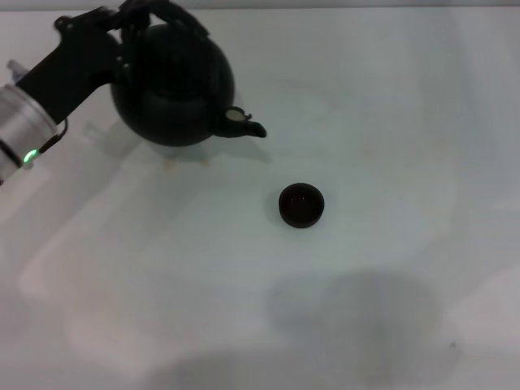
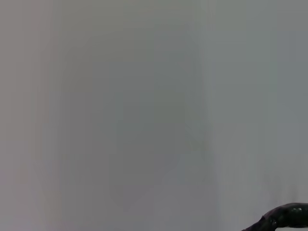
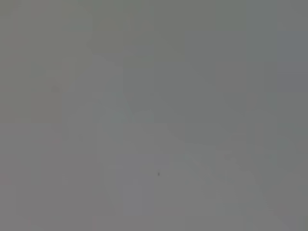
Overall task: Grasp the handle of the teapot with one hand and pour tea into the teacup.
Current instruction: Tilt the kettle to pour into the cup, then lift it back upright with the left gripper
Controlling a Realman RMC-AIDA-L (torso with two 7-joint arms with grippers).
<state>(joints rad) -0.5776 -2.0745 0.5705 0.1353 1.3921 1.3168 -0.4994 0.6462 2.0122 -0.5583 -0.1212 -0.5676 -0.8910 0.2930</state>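
Observation:
The large round black teapot (image 1: 175, 89) is at the far left of the white table in the head view, its short spout (image 1: 246, 124) pointing right toward the teacup. My left gripper (image 1: 134, 28) reaches in from the left and is shut on the dark arched handle (image 1: 183, 18) over the pot's top. The small dark handleless teacup (image 1: 301, 205) stands upright near the table's middle, clear of the spout and nearer to me. A dark curved piece (image 2: 284, 216) shows at the corner of the left wrist view. The right gripper is out of view.
The white table (image 1: 406, 122) fills the head view. A soft grey shadow (image 1: 357, 317) lies on it in front of the cup. Two small brownish marks (image 1: 187, 161) sit on the table just below the teapot. The right wrist view shows only plain grey surface.

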